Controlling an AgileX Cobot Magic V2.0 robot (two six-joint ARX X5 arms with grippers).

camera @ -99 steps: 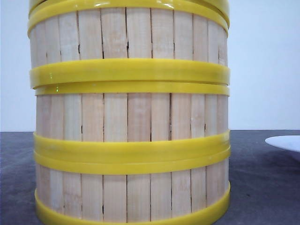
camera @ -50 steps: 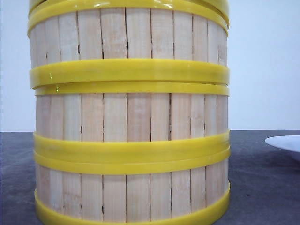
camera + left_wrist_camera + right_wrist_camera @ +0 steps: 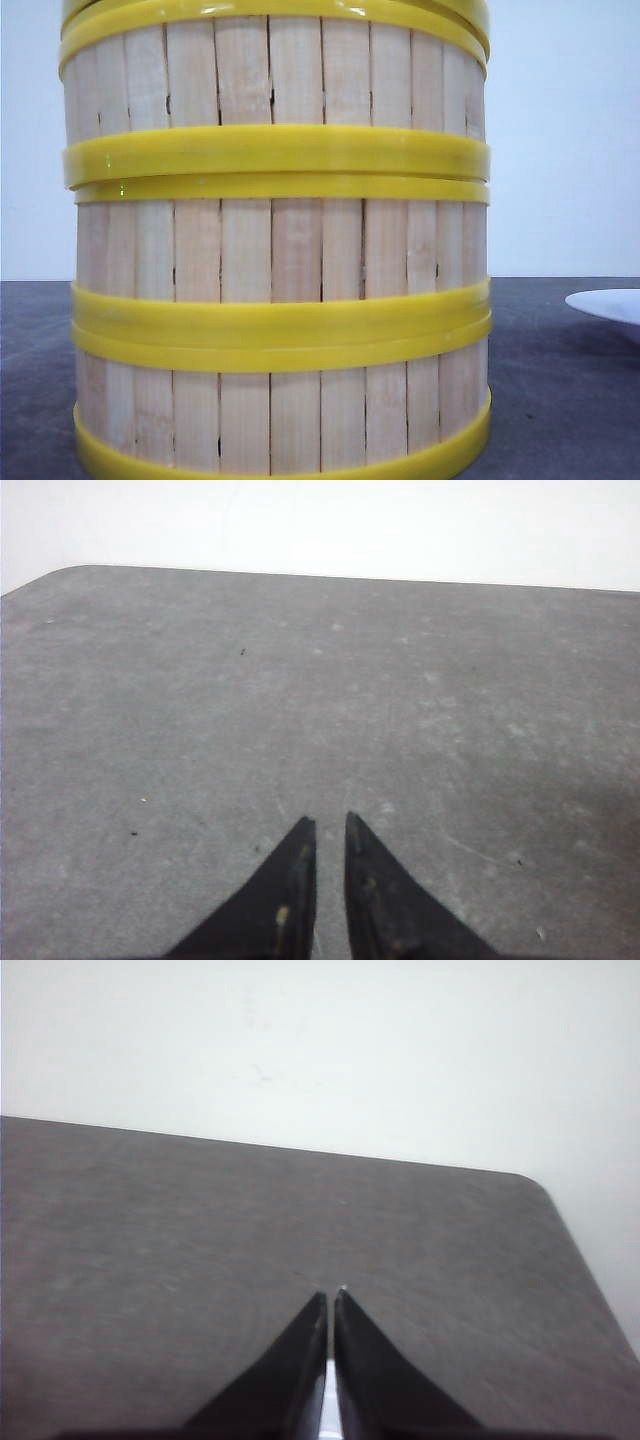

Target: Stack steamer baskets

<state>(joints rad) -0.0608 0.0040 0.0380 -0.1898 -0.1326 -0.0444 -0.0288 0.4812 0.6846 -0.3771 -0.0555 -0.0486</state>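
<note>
Grey table [image 3: 200,680] lying under both arms, pale wall behind.

Left gripper [image 3: 330,825]: jaws nearly together, narrow gap showing, holding nothing, hovering over bare table.

Right gripper [image 3: 331,1295]: jaws together, holding nothing, over table with white object just at fingers, near rounded corner.

Steamer baskets [image 3: 275,250] standing in one stack of three, top one's rim jutting out to left over the one below, filling front view close to camera.

White plate [image 3: 610,303] sitting right of stack, apart from it.

Judgement: stacking seeming finished, both arms clear of stack. Next move probably none; only checking alignment.

left fingers [image 3: 300,855] and right fingers [image 3: 312,1330] together (nothing held)
</note>
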